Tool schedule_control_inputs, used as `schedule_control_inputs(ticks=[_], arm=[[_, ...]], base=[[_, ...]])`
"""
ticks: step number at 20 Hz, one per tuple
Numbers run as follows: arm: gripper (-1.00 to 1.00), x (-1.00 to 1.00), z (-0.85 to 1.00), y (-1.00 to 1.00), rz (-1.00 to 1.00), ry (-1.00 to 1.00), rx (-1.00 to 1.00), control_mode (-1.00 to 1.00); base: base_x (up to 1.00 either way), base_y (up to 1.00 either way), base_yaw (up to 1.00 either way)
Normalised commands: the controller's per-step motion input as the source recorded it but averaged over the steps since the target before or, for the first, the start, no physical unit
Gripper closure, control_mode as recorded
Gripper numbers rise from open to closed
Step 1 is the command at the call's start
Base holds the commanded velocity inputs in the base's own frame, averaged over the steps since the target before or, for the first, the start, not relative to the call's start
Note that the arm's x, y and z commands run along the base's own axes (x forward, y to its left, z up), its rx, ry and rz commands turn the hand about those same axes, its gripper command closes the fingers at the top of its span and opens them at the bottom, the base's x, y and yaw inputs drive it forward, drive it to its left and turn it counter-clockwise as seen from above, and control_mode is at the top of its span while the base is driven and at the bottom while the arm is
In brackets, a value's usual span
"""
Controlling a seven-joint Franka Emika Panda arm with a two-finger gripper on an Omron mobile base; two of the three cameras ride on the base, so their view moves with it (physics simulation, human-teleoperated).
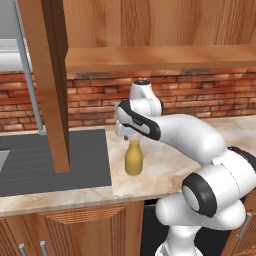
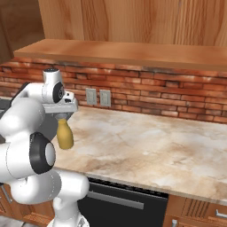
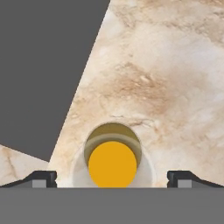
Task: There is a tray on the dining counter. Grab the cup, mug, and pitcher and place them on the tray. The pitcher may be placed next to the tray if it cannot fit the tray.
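The flat beige marble kitchen counter [image 1: 165, 167] runs along a red brick wall. A mustard-yellow bottle-shaped pitcher [image 1: 133, 157] stands upright on it. Just beside the pitcher, a dark grey ribbed draining board [image 1: 55, 160] lies flat in the counter.

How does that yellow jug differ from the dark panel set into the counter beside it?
The pitcher is mustard yellow, rounded and stands upright with a narrow paler neck; the dark panel is grey, flat and rectangular, lying level with the marble kitchen counter. The pitcher is small; the panel is far wider. Both sit at that counter, below the brick wall.
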Motion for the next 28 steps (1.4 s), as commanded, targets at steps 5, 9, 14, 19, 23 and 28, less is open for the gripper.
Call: schedule_control_inputs(ticks=[5,9,14,19,23,28], arm=[[-1.00,0.00,-0.08,0.00,0.00,0.00,0.00,-1.00],[-1.00,0.00,-0.08,0.02,0.00,0.00,0.00,-1.00],[-1.00,0.00,-0.05,0.06,0.00,0.00,0.00,-1.00],[-1.00,0.00,-0.06,0.04,0.00,0.00,0.00,-1.00],[-1.00,0.00,-0.10,0.00,0.00,0.00,0.00,-1.00],[-1.00,0.00,-0.13,0.00,0.00,0.00,0.00,-1.00]], base=[[0.00,0.00,0.00],[0.00,0.00,0.00],[0.00,0.00,0.00],[0.00,0.00,0.00],[0.00,0.00,0.00],[0.00,0.00,0.00]])
